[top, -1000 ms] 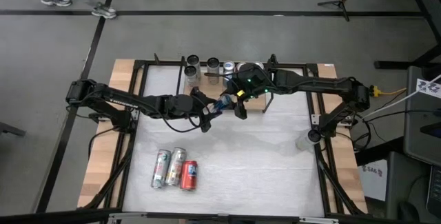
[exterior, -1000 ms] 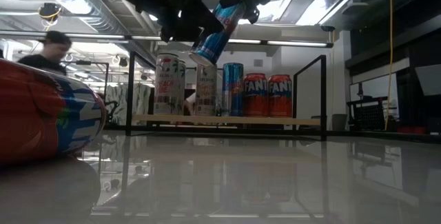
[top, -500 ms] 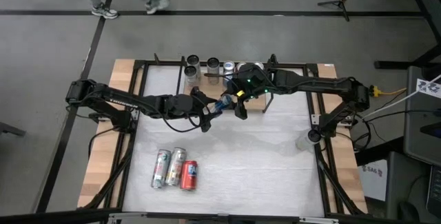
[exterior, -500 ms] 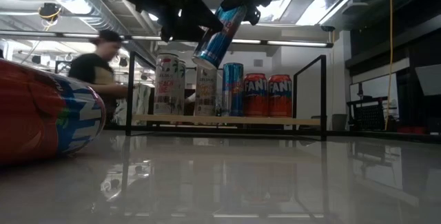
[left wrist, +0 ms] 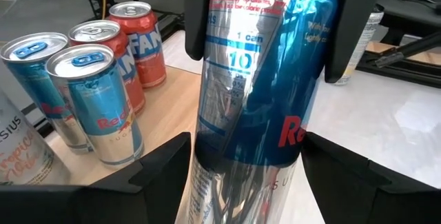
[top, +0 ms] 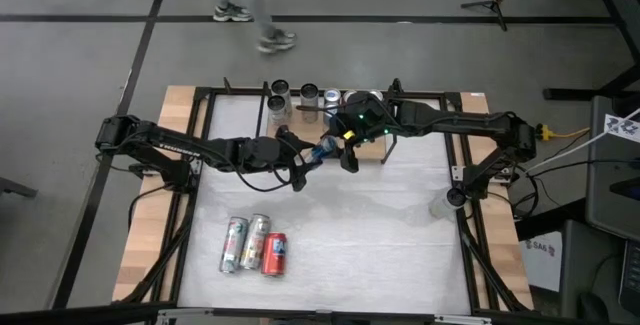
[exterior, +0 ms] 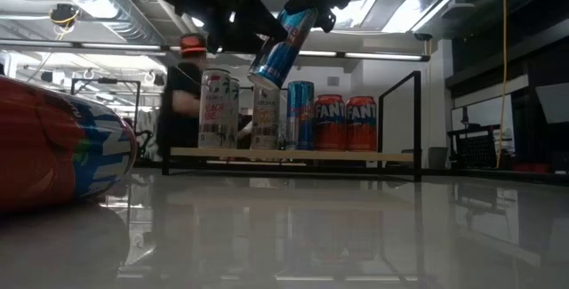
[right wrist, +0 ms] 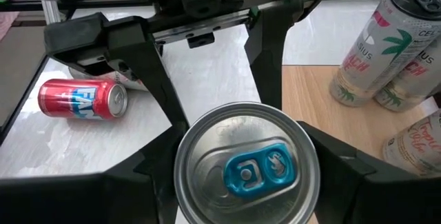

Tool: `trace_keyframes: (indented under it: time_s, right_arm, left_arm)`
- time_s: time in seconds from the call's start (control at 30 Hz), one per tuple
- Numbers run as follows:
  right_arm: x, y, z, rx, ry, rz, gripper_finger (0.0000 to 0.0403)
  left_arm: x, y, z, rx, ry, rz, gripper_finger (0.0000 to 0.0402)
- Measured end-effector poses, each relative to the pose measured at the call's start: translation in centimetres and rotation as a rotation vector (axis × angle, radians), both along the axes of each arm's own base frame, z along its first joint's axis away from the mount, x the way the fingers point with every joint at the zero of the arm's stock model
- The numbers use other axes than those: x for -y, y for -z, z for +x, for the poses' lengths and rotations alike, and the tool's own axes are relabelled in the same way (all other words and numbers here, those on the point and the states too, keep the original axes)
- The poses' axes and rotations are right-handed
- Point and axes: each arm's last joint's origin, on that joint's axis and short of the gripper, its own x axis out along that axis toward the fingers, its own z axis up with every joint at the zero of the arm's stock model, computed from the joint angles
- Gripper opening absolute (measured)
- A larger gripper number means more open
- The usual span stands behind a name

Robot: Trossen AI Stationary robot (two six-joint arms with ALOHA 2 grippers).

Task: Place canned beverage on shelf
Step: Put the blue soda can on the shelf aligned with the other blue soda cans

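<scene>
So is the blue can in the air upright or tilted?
Tilted. In the low view the blue can leans, its top toward the right, above the shelf, with both hands on it.

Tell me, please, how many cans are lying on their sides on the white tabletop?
3, side by side toward the front of the tabletop: a pale can with green print, a silver can next to it, and a red can. None appears hidden.

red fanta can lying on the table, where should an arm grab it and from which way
Grip the red Fanta can across its round body at mid-length, coming straight down from above. It lies on its side with another can right beside it, so set the fingers carefully into that narrow gap.
</scene>
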Motion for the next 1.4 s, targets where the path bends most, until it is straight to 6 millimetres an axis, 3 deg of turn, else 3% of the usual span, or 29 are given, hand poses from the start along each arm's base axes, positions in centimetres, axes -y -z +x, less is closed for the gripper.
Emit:
trace_keyframes:
  time_s: [0.17,0.53,0.73,1.03,1.4]
  right_arm:
    - [0.0,0.0,0.0,0.000,-0.007,0.005,0.0231]
    - [0.2,0.7,-0.6,-0.101,0.064,-0.042,0.0231]
    - [1.5,1.3,-1.3,-0.192,0.147,-0.106,0.0232]
    - [4.5,1.5,-2.2,-0.214,0.201,-0.056,0.0232]
    - [5.2,3.9,-0.6,-0.254,0.159,-0.038,0.0232]
  left_arm:
    - [0.1,0.0,0.0,0.001,0.025,-0.012,0.0269]
    - [0.1,0.1,0.0,-0.013,0.028,-0.015,0.0334]
    - [0.1,0.4,-0.1,-0.040,0.039,-0.020,0.0332]
    - [0.2,0.4,-0.1,-0.033,0.035,-0.041,0.0334]
    - [0.2,0.5,-0.2,-0.051,0.034,-0.041,0.0335]
